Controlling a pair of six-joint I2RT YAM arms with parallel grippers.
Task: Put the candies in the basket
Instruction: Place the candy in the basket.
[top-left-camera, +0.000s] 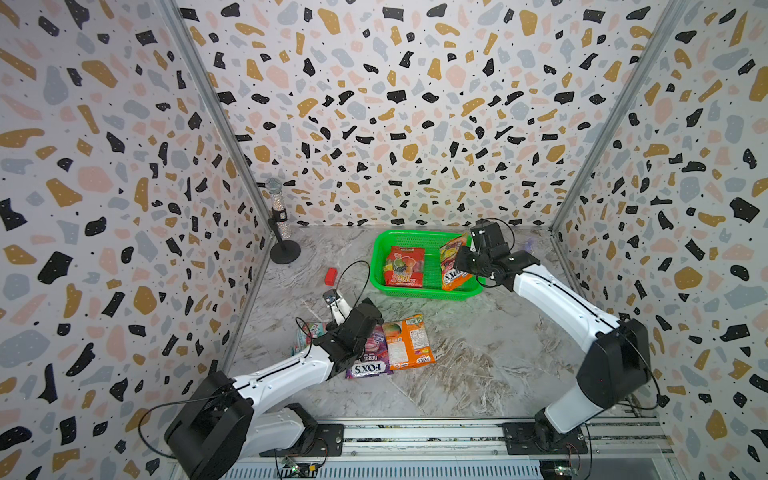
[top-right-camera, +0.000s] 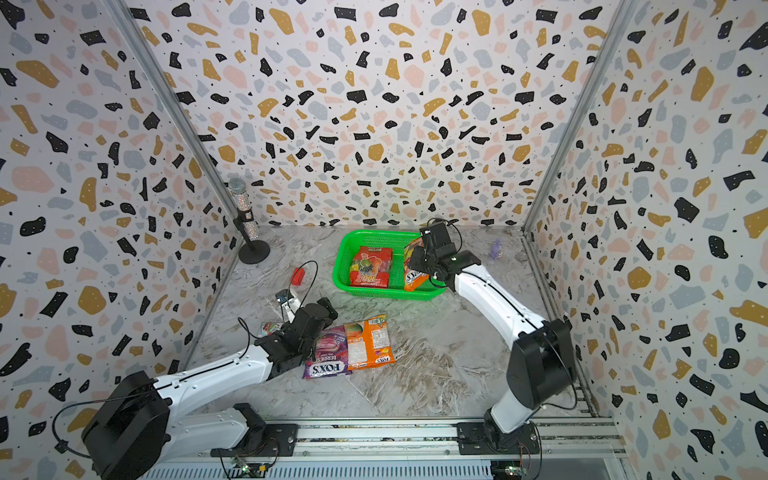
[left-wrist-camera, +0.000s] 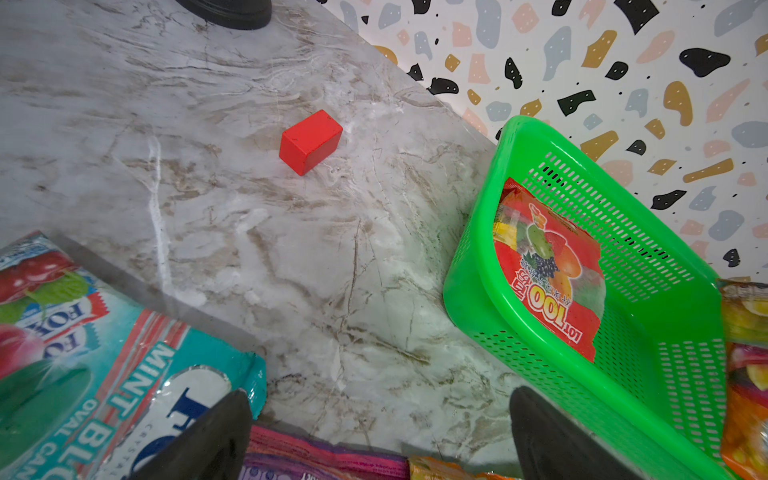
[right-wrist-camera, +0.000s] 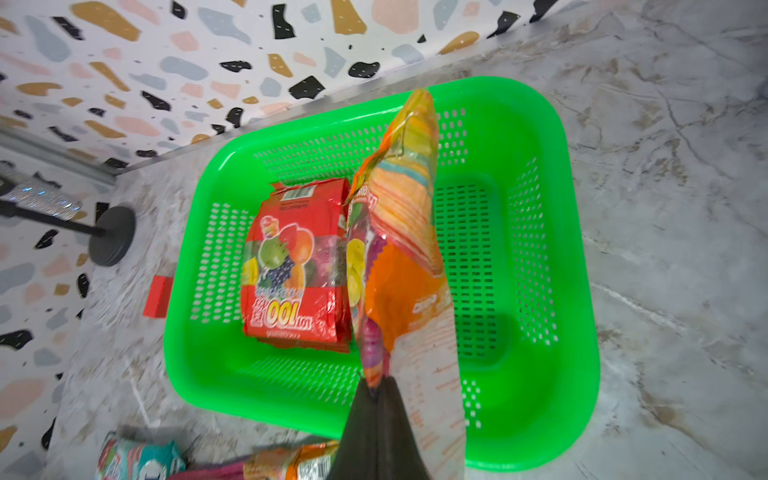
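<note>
Green basket: bright green rectangular plastic with perforated walls, standing on the grey marbled tabletop near the back wall.
Red candy bag: flat, glossy, printed with fruit; it lies on the basket floor in the half away from the right arm.
Orange-yellow candy bag: glossy foil, hanging edge-on over the basket's free half, just beside the red one. Whether its lower end touches the mesh, I cannot tell.
Right gripper: black fingers pressed together on one end of the orange-yellow candy bag.
Left gripper: fingers wide apart and empty, hovering low over the bags on the tabletop.
Waiting bags: teal candy bag, purple candy bag and orange candy bag lie close together on the marble, just in front of the basket.
Step in hand: releasing the second of five bags, I judge.
Doing it well: lower until the bag's free end rests on bare mesh, then tip it flat away from the near rim. Only then part the fingers, so it does not drape over the edge. Lift straight up, since foil may cling.
Not for the basket: small red block.
</note>
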